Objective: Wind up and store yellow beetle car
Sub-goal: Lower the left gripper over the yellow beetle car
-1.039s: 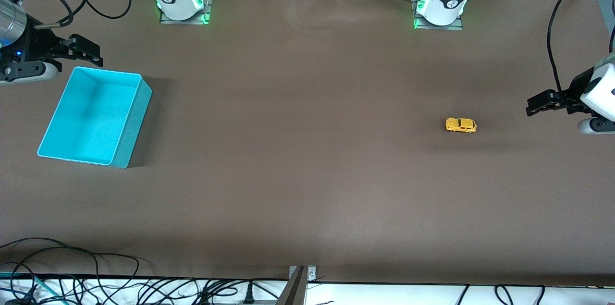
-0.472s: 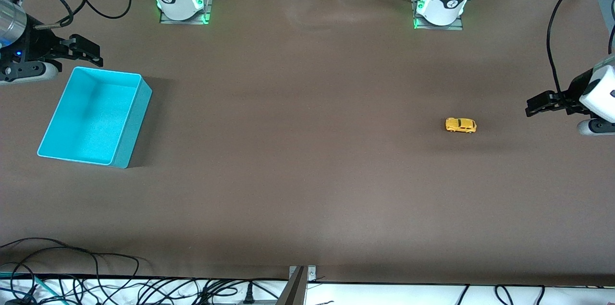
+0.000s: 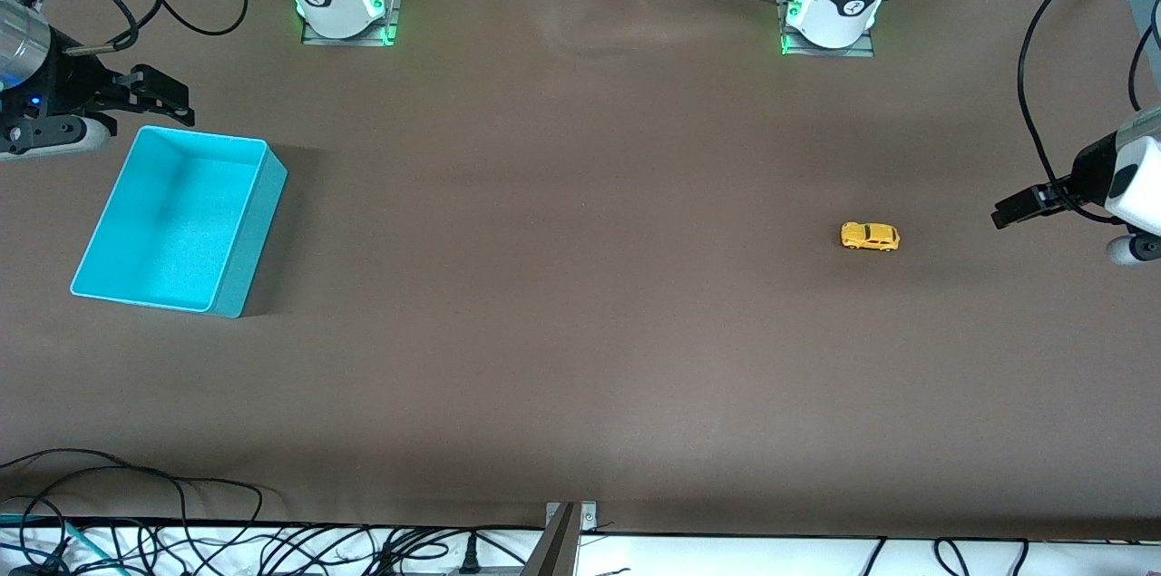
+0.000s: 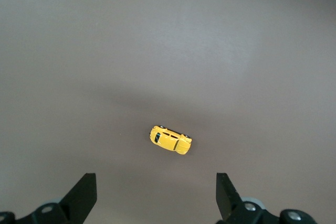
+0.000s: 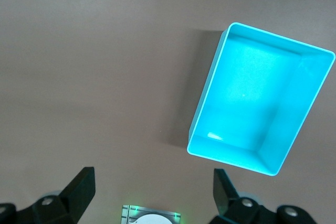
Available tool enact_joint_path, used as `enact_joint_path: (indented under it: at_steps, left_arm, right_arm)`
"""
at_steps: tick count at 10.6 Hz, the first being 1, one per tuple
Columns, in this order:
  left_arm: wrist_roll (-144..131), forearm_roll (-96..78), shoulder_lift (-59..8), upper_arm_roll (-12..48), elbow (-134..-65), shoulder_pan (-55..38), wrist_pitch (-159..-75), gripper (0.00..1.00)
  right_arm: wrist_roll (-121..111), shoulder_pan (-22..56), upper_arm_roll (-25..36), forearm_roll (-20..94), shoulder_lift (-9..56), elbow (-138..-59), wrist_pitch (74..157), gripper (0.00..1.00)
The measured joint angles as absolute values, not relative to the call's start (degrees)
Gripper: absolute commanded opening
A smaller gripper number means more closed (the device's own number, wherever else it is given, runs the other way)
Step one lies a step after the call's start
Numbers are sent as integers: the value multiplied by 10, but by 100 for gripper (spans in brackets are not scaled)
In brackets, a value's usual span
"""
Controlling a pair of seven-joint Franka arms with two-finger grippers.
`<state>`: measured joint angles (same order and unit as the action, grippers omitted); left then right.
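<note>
We see the main risk in size: the yellow beetle car (image 3: 870, 236) is tiny against the spread fingers of the left gripper (image 3: 1020, 206), which hangs empty over the table (image 3: 580, 304) at the left arm's end, apart from the car. We judge that a slightly off-centre descent could nudge the smooth, rounded body so it rolls away on its wheels, or pinch it askew. The table is a broad, matte brown sheet, flat but for faint ripples. The teal bin (image 3: 249, 249) is a rigid, open rectangular box with smooth plastic walls, empty, well apart at the right arm's end. The right gripper (image 3: 163, 93) waits beside the bin, spread wide and empty. The car sits upright on the table, glossy, with dark windows.
</note>
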<state>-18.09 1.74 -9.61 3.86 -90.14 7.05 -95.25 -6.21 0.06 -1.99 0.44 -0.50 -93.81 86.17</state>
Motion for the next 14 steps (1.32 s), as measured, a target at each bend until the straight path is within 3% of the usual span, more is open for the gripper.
enact_joint_path:
  at_steps: [8,14]
  left_arm:
    - [-615,-19,-149,40,-939,92,-958,100]
    - [-729,-19,-155,41,-1064,92,-1092,100]
  right_arm:
    - [-63,0,-20,4,-4,-938,861,100]
    - [-69,0,-20,4,-4,-938,861,100]
